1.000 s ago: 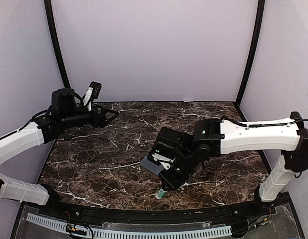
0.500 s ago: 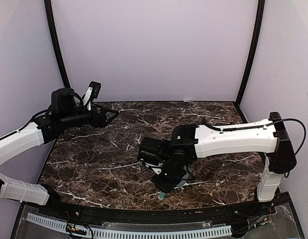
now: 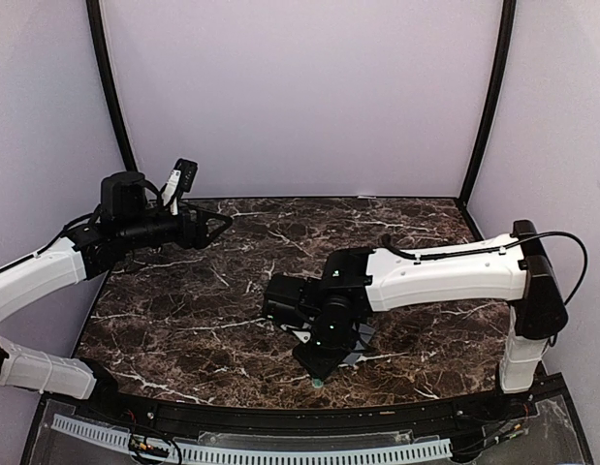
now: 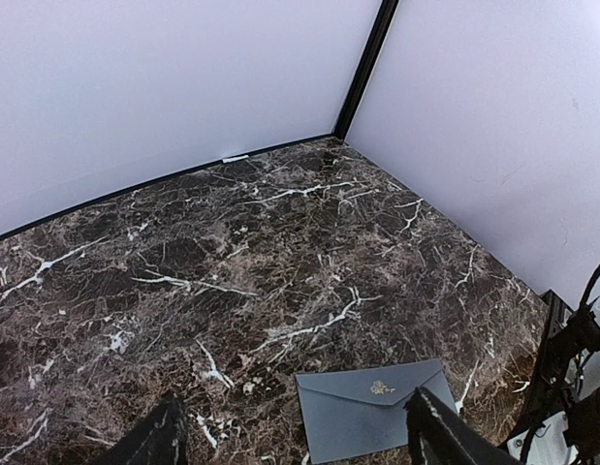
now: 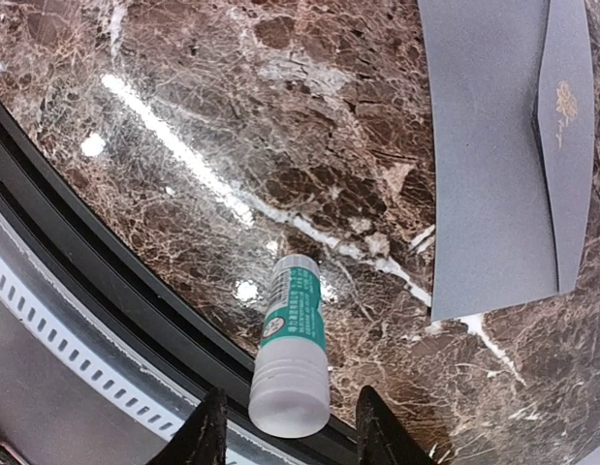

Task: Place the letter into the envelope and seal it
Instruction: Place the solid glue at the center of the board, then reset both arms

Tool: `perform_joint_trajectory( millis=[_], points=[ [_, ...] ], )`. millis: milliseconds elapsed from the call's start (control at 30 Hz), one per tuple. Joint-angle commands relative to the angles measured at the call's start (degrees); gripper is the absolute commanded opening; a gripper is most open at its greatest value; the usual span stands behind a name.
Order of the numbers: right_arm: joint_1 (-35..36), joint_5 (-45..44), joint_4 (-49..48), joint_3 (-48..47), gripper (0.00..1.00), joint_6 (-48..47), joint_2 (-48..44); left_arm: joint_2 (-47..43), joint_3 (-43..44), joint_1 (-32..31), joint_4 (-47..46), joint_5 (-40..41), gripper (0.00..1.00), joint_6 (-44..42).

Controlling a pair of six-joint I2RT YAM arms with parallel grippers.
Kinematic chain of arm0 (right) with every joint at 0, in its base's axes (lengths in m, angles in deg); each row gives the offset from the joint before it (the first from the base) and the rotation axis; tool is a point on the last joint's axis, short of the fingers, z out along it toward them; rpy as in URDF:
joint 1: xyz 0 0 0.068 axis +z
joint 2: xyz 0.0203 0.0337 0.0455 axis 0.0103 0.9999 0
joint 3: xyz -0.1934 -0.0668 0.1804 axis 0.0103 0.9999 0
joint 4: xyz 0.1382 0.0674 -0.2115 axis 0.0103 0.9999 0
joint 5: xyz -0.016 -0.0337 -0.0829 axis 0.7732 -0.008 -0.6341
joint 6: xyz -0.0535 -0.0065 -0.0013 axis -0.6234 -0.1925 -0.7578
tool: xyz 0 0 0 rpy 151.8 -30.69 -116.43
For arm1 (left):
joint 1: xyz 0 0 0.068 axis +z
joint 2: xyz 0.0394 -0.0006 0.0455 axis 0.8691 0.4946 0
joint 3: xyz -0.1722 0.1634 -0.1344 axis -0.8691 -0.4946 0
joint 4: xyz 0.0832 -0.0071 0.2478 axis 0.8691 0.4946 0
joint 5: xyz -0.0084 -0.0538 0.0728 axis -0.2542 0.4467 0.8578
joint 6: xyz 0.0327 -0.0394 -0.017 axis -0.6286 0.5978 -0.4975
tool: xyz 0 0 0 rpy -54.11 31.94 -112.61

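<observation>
On the marble table (image 3: pixel 183 320), near its front edge, the envelope (image 4: pixel 358 417) is laid flat with its flap folded down; the letter is seen in no view. Light, limp, easily creased paper is to be expected, best pinched at a free edge or the flap's point. The left gripper (image 4: pixel 295 407) is held wide and empty, well apart. The right gripper (image 5: pixel 291 397) is parted astride a glue stick (image 5: pixel 292 339) beside the envelope.
</observation>
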Motion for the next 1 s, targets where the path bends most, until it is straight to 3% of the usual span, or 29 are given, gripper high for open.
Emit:
perform_joint_trajectory(
  millis=[0, 200, 500, 633, 733, 967],
  points=[
    [0.6, -0.3, -0.7, -1.3, 0.51, 0.3, -0.3, -0.1, -0.5, 0.1, 0.0, -0.5, 0.76, 0.3],
    [0.6, -1.1, -1.7, -2.0, 0.75, 0.6, -1.3, -0.2, -0.4, 0.1, 0.1, -0.3, 0.76, 0.1],
    [-0.4, -4.2, -5.2, -6.2, 0.98, 0.5, -5.4, 0.6, 2.4, 0.1, 2.9, 1.6, 0.76, 6.2],
    [-4.3, -4.9, -12.3, -4.2, 0.99, -0.3, -9.3, 0.2, 0.0, 0.1, -3.2, 5.4, 0.77, 9.2],
    [-9.9, -4.7, -23.2, 0.9, 0.99, -2.2, -13.6, 4.4, 0.7, 0.2, -6.1, 8.5, 0.79, 8.9],
    [-30.2, 0.8, -45.6, 19.4, 0.99, -7.4, -21.7, 12.6, -1.6, 6.9, -18.1, 2.5, 0.80, 8.7]
  ],
)
